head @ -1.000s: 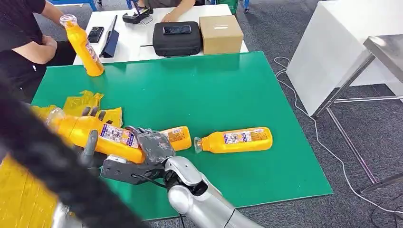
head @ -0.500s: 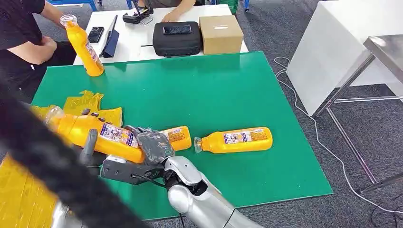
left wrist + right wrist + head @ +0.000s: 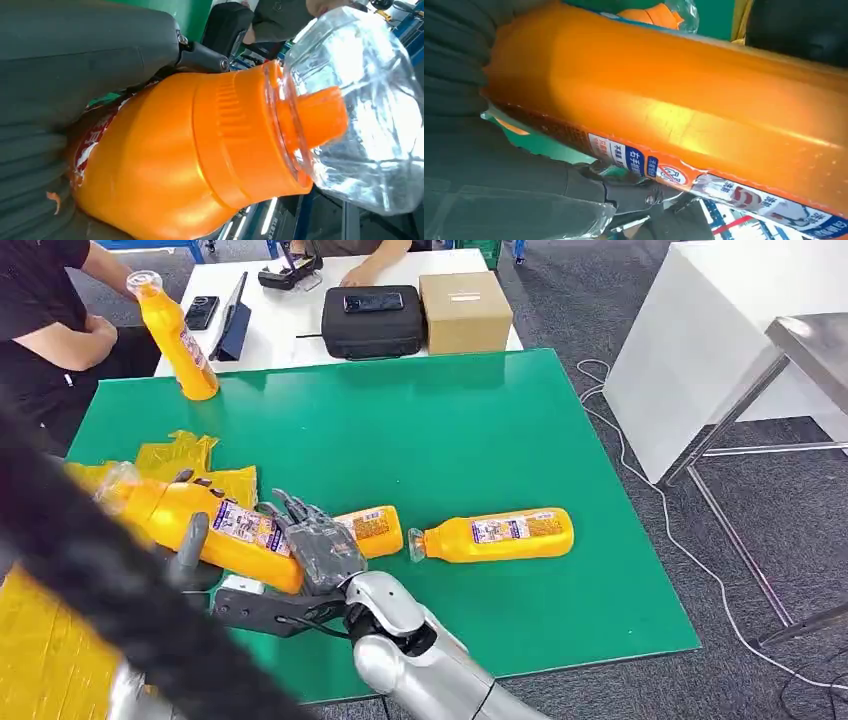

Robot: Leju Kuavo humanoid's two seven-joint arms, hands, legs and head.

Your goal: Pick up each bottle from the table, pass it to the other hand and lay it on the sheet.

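Note:
An orange bottle [image 3: 205,525] with a clear cap hangs tilted over the green table's [image 3: 450,420] near left part. My left hand [image 3: 190,545] grips it around the upper part, thumb in front and fingers behind; up close it wraps the bottle's shoulder [image 3: 200,150]. My right hand [image 3: 318,545] is at the bottle's base end, fingers spread apart and lifted off it, with the bottle's side [image 3: 674,115] still close against the palm. The yellow sheet [image 3: 35,660] lies at the near left. Two more orange bottles lie on the table, one [image 3: 497,533] at centre right, one [image 3: 375,528] partly behind my right hand.
A person at the far left is beside an upright orange bottle [image 3: 178,335] on the table's corner. Crumpled yellow bags [image 3: 185,455] lie beyond my left hand. A white table behind carries a black case [image 3: 372,320], a cardboard box [image 3: 464,310] and phones.
My right hand's fingers have uncurled from the bottle's base and spread apart. The left hand keeps its grip, and the bottle has barely moved.

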